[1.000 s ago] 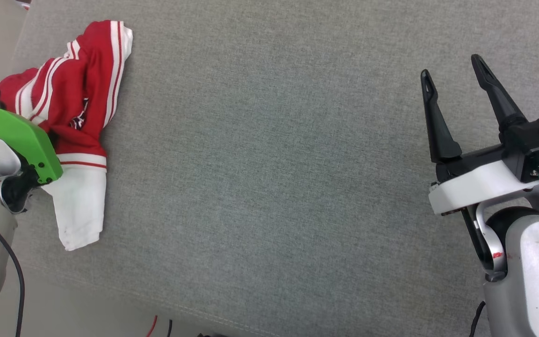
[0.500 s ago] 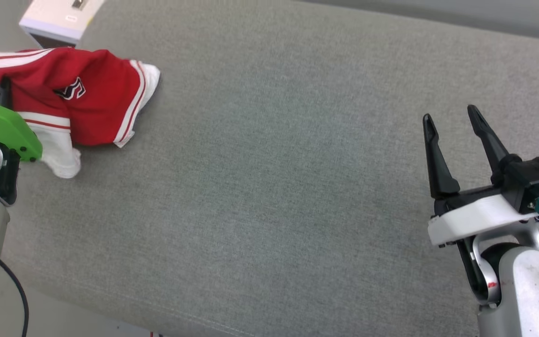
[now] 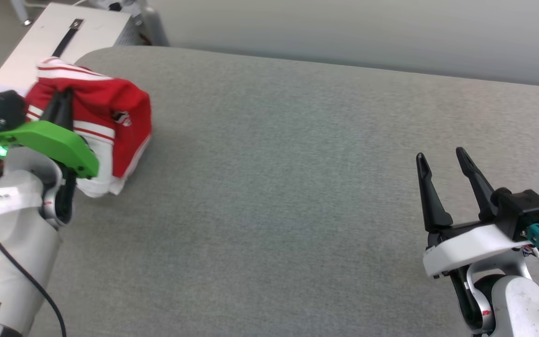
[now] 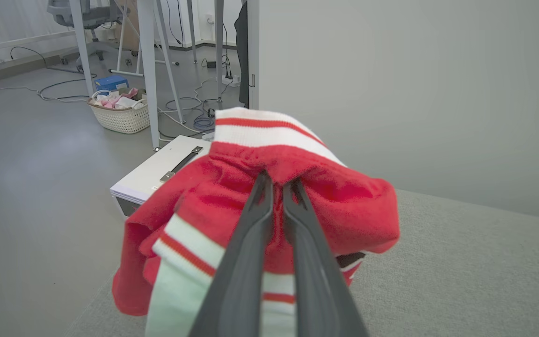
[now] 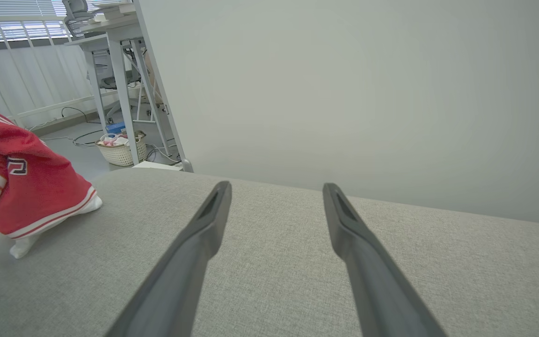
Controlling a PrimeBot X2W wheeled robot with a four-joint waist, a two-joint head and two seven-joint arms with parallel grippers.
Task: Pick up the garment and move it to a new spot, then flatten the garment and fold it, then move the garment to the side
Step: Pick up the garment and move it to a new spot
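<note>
No readable text, garment (image 5: 40,192) print (image 5: 17,166) a folded fragment (single black glyph), illegible

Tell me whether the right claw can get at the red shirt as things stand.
Probably not without a long reach: the right claw, open, sits far across the grey surface from the shirt, which the left claw holds bunched. Nothing stands between them.
</note>
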